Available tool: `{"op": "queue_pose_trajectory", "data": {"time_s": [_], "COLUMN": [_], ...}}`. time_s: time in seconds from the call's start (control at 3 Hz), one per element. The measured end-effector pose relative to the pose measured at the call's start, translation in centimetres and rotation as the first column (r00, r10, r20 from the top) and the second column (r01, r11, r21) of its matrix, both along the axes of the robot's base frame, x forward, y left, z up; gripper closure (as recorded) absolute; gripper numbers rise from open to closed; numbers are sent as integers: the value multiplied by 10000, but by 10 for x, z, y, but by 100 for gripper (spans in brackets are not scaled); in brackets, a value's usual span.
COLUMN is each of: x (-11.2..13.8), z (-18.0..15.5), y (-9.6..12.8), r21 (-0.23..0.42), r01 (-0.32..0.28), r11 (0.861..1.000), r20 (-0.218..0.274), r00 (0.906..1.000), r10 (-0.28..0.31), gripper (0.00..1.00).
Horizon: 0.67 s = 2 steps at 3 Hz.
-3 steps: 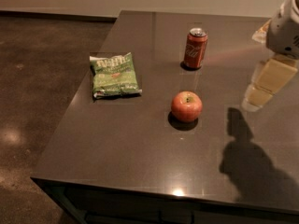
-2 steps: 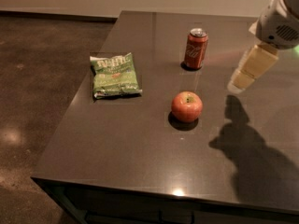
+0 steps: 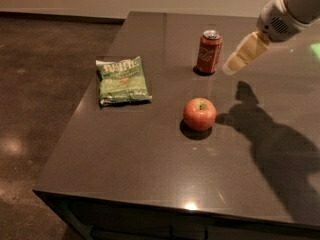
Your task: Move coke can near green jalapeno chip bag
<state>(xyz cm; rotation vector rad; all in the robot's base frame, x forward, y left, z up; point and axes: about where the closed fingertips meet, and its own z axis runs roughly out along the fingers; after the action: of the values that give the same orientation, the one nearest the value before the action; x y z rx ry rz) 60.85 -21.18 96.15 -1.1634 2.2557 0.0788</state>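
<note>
The coke can (image 3: 209, 52) stands upright on the dark table (image 3: 150, 154), towards the back middle. The green jalapeno chip bag (image 3: 122, 80) lies flat near the table's left edge, well apart from the can. My gripper (image 3: 231, 68) comes in from the upper right and hangs above the table just right of the can, not touching it.
A round red apple (image 3: 199, 114) sits in front of the can, near the table's middle. The arm's shadow falls on the right part of the table. The table's left and front edges drop to a brown floor (image 3: 35, 84).
The gripper has moved left and towards the back, from the right edge of the view to just beside the can. The can, bag and apple have not moved.
</note>
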Motion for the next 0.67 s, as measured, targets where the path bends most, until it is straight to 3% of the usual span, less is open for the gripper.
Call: {"op": "queue_pose_trajectory", "data": {"time_s": [0.33, 0.67], "x": [33, 67], "z": [-8, -15], "y": [4, 10], "r21": [624, 1143], "r01": [675, 1358], "r11": [9958, 9841], "r20": [286, 576], "r00": [9972, 9880], "r10": [-694, -1431], "gripper": [0, 0]}}
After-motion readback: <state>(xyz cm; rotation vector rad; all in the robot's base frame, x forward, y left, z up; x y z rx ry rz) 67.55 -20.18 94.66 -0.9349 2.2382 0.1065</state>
